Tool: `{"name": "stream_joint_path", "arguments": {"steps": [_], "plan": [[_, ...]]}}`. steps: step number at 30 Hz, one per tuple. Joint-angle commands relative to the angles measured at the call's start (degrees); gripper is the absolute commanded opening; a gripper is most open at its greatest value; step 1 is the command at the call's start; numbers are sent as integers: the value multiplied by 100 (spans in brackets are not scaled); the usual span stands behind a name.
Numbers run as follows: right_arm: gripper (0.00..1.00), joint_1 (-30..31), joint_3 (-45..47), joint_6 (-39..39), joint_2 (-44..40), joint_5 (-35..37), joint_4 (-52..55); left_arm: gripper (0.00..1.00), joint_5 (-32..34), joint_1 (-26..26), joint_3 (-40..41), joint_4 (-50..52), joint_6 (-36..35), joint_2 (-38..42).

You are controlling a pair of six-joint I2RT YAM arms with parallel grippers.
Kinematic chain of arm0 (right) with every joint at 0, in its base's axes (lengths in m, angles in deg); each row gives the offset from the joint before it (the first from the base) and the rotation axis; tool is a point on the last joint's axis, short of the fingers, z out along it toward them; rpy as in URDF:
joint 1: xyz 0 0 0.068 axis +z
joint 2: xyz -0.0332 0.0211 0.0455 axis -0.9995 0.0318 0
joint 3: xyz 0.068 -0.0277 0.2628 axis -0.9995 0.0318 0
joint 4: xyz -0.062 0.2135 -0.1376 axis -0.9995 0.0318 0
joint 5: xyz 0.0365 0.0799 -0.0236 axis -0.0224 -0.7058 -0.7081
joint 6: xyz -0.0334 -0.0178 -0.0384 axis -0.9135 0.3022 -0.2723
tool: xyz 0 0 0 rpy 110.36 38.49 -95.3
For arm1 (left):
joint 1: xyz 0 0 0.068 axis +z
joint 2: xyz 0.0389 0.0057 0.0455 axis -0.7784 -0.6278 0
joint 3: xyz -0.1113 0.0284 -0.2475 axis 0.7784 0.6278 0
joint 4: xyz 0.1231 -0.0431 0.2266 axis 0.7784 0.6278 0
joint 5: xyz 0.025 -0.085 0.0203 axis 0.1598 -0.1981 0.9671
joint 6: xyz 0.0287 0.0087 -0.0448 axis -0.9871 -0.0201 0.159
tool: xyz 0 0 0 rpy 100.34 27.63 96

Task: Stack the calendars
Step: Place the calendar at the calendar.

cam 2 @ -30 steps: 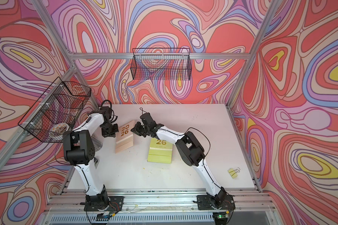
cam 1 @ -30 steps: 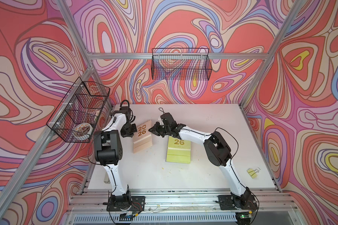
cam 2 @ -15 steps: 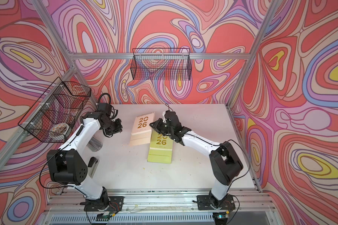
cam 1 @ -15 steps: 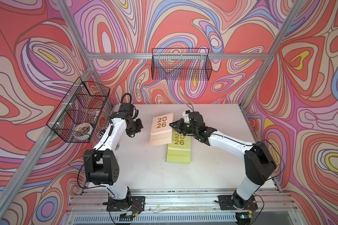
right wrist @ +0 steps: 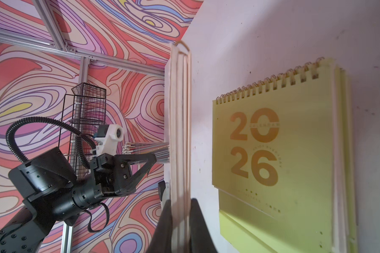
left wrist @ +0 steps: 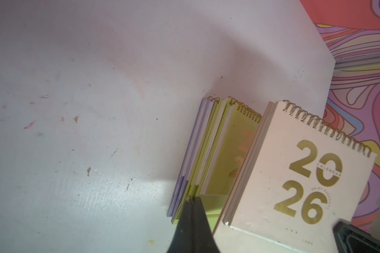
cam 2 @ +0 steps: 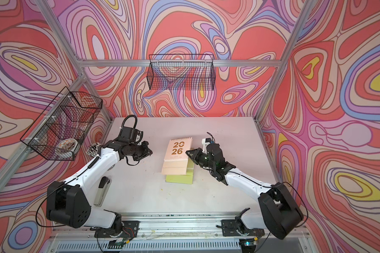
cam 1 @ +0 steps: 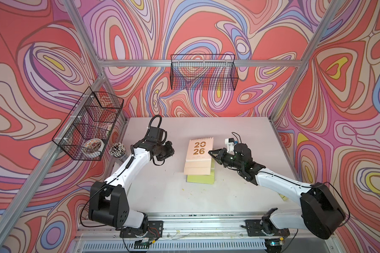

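Right hand (cam 1: 211,153) — clamped on the 3 o'clock edge of the peach pink calendar (cam 1: 198,153), gold "2026" cover facing up. This calendar sits over the stack (cam 1: 199,178) of lime green and lavender calendars on the surface (cam 1: 162,197). Lime green shows past its 6 o'clock edge. Left hand (cam 1: 168,151) — tips together, empty, at 9 o'clock of the peach pink calendar, apart from it.

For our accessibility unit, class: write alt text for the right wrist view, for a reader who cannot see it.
The right pincer clamps a peach calendar, seen edge-on, close to a lime green calendar marked 2026 lying on the white table. The left arm is behind.
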Motion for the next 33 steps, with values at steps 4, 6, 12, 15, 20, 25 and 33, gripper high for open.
{"name": "stream_joint_path", "arguments": {"steps": [4,6,12,15,20,25,33], "plan": [[0,-182,324,228,247,-679,-1601,0,-108,-273,580,-819,586,326],[0,-190,339,70,170,-640,-1381,0,-76,-354,723,-898,640,385],[0,-415,651,63,211,-711,-1747,0,-10,-462,936,-988,676,399],[0,-548,681,63,264,-893,-1858,0,-7,-494,989,-1024,694,369],[0,-757,703,55,409,-1132,-1930,0,41,-562,1205,-1176,764,380],[0,-792,725,79,634,-1264,-2045,0,134,-564,1454,-1187,713,368],[0,-789,793,100,807,-1260,-2128,0,14,-562,1672,-1346,737,265]]}}
